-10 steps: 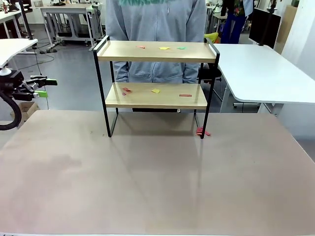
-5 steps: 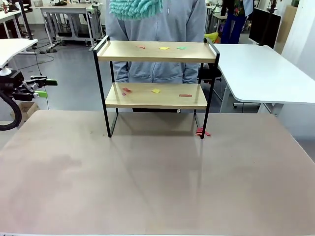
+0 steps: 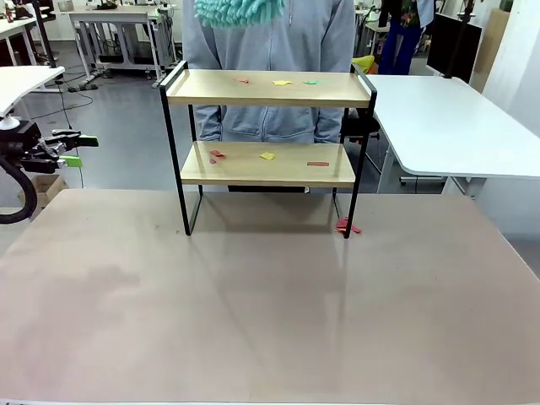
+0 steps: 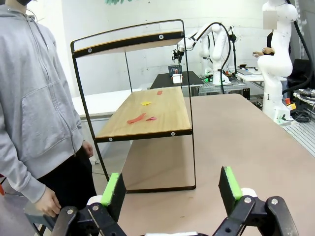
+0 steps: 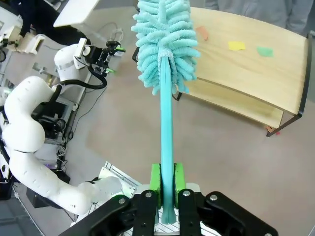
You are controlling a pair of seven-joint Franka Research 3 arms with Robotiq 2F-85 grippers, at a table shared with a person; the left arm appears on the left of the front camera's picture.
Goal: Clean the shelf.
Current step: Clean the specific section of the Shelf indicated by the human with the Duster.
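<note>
At the far left of the front view, off the edge of the brown table point(image 3: 253, 321), the left gripper point(image 3: 83, 149) hangs with its jaws spread wide and nothing between them. In its own wrist view the green-padded fingers point(image 4: 114, 194) stand far apart, and the shelf point(image 4: 167, 118) rises well ahead of them, seen from one end. A person in a grey hoodie point(image 4: 34, 98) stands beside it, one hand point(image 4: 49, 206) hanging low. From the front, the shelf point(image 3: 211, 87) sits toward the table's far side, about midway across, with the person point(image 3: 270, 51) just behind it. Its top board carries three small scraps in a row: a red scrap point(image 3: 242, 81), a yellow scrap point(image 3: 281, 83) and a green scrap point(image 3: 311, 82). Its lower board carries more (red, yellow and a reddish strip), and a loose red bit point(image 3: 347, 226) lies on the table by the right front leg. A fluffy teal duster point(image 3: 239, 10) shows above the top board's left half — clear of the wood. In the right wrist view the right gripper point(image 5: 167, 179) has its jaws closed tight on the duster point(image 5: 165, 44) by its handle. The head points away, over the shelf point(image 5: 236, 69) near the red scrap.
</note>
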